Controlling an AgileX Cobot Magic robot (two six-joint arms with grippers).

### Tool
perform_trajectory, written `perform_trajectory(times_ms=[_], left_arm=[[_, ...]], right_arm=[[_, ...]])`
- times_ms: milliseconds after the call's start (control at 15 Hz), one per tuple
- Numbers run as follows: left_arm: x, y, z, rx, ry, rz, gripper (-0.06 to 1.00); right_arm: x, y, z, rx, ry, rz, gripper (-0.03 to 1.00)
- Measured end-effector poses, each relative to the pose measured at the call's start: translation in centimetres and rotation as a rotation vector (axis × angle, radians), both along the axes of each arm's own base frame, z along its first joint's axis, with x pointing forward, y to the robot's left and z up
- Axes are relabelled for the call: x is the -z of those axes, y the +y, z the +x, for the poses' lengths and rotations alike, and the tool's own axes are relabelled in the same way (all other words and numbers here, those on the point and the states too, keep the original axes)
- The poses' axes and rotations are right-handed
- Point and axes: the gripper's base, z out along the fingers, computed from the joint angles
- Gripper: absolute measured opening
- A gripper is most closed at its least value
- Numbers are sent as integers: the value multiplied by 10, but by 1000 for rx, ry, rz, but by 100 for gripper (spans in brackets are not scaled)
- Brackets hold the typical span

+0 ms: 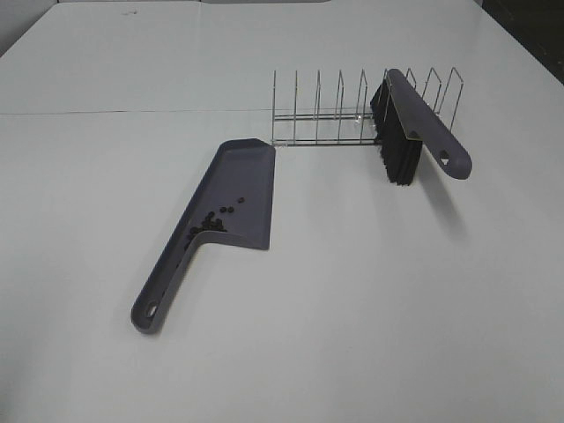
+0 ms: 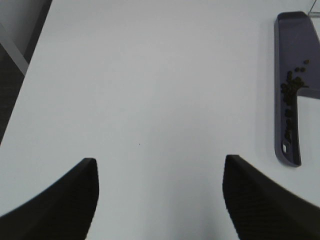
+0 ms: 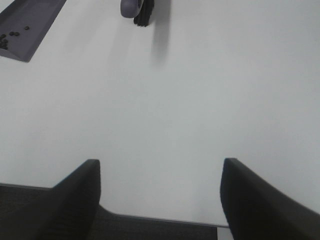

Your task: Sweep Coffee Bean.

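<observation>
The coffee beans (image 1: 211,223) lie inside the grey-purple dustpan (image 1: 231,198), bunched at its back corner near the handle; they also show in the left wrist view (image 2: 291,85) and the right wrist view (image 3: 6,41). The brush (image 1: 416,123), grey handle and black bristles, leans in the wire rack (image 1: 352,106). No gripper shows in the exterior view. My left gripper (image 2: 160,200) is open and empty over bare table, well away from the dustpan (image 2: 289,100). My right gripper (image 3: 160,197) is open and empty at the table's front edge, far from the brush (image 3: 137,9).
The white table (image 1: 352,308) spreads around the dustpan and rack. Its left edge shows in the left wrist view (image 2: 30,55), its front edge in the right wrist view (image 3: 150,217).
</observation>
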Motion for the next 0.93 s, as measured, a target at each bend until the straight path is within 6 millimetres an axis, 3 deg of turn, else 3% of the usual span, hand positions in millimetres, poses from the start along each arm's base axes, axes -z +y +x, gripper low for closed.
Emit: perform_trajectory(times_ms=[133,333,467,533,933], left_arm=[[-4,1,-12,-20,-94,-8,62],[-7,1,-34,-36,-220,-34,63],[-6,1,-45,-36,-264,-36,63],[2,1,-52,-38,-185,-31,63],[10,1,-52,-45,-137,-34,63]], right_arm=[[13,1,-7,-12,-28,15,56],[14,1,-8,-21,-83,20,56],[14,1,-8,-26,-90,16,56],[15,1,-7,-37,-96,4,56],[16,2,-4,-52,-106,-11,56]])
